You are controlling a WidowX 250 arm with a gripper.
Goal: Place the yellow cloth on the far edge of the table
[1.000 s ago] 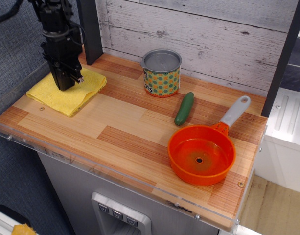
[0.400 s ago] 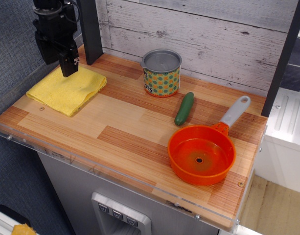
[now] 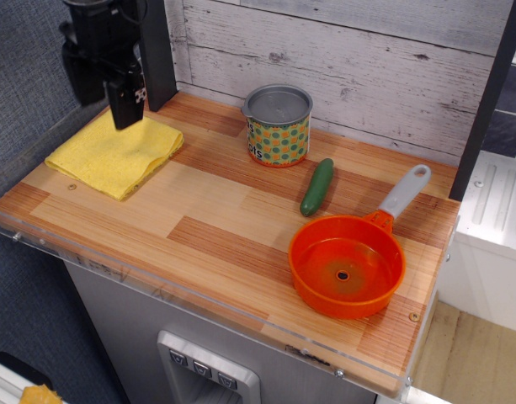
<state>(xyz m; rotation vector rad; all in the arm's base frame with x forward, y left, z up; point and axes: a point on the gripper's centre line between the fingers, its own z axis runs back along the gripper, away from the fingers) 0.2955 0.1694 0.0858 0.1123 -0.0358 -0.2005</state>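
Observation:
The yellow cloth (image 3: pixel 114 154) lies flat and folded at the left end of the striped wooden table (image 3: pixel 215 227), close to the back left corner. My black gripper (image 3: pixel 108 111) hangs just above the cloth's back part, apart from it and holding nothing. Its jaws stand apart, one finger (image 3: pixel 125 108) lower than the other. Nothing hides the cloth except the finger in front of its back edge.
A dotted tin can (image 3: pixel 278 125) stands at the back middle. A green cucumber-like piece (image 3: pixel 317 186) lies right of it. An orange pan (image 3: pixel 348 264) with a grey handle sits front right. A dark post (image 3: pixel 154 52) stands behind the gripper.
The gripper was down on the cloth one second ago; it has lifted off and shifted slightly right. The cloth stays flat where it lay.

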